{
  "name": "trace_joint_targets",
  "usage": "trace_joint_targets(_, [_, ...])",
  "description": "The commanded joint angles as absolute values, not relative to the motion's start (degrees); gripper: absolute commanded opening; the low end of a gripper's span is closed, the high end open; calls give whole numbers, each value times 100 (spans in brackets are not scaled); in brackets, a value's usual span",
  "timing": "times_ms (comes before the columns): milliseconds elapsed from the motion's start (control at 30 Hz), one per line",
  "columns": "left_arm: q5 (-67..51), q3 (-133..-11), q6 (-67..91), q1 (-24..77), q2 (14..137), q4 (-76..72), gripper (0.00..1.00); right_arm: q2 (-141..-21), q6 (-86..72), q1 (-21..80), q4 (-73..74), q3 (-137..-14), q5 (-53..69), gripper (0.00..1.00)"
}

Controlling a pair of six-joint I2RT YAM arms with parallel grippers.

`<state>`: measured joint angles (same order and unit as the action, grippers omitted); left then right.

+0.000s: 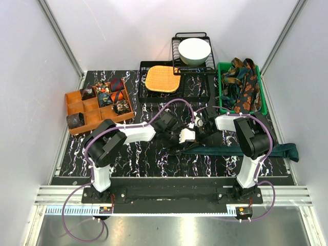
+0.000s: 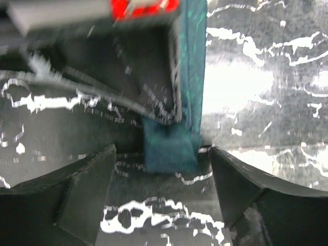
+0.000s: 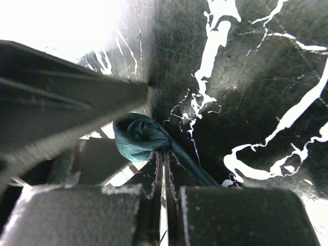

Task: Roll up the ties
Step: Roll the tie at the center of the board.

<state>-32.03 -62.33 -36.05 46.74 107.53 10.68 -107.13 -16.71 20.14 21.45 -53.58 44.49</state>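
Observation:
A plain dark teal tie [image 1: 241, 149] lies stretched along the marble table from the centre to the right edge. Both grippers meet at its left end. My right gripper [image 3: 163, 154] is shut, its tips pinching a small twisted coil [image 3: 138, 136] of that tie, and the strip trails off to the lower right. My left gripper [image 2: 162, 166] stands open, and the tie's end [image 2: 171, 151] lies just ahead between its fingertips without touching them. In the top view the left gripper [image 1: 182, 137] and the right gripper [image 1: 197, 129] sit close together.
A green bin [image 1: 264, 97] at the back right holds patterned ties [image 1: 245, 87]. An orange divided tray [image 1: 77, 123] at the left holds several rolled ties [image 1: 110, 95]. Behind are a black tray [image 1: 200, 89] with an orange mat [image 1: 163, 78] and a wire rack with a white bowl [image 1: 193, 50].

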Motion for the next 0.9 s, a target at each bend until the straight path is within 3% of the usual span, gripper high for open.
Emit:
trace_joint_targets(0, [-2936,-6310,-3595,4790,11021,976,76,-10793,-1459,2039,2285,-5370,4043,0])
trace_joint_targets(100, [-2857,-6363,-3630,4834,11100,975,69,-10732,-1468,2039,2294,-5370,4122,0])
trace_joint_targets(267, [-2690,-6346,-3831,4860,11162,1212,43,-10626,-1494,2048,2276,-5353,4350,0])
trace_joint_targets(567, [-2382,-6082,-4096,4860,10863,1625,9,-10468,-1529,2039,2434,-5457,4597,0])
trace_joint_targets(667, [-2329,-6064,-4131,4852,10854,1696,4,-10372,-1363,1978,2688,-5633,4588,11])
trace_joint_targets(800, [-2268,-6135,-4148,4860,10960,1793,0,-10108,-1091,1679,3189,-5914,4597,34])
trace_joint_targets(867, [-2268,-6152,-4166,4860,10977,1802,0,-10029,-872,1381,3506,-6038,4562,38])
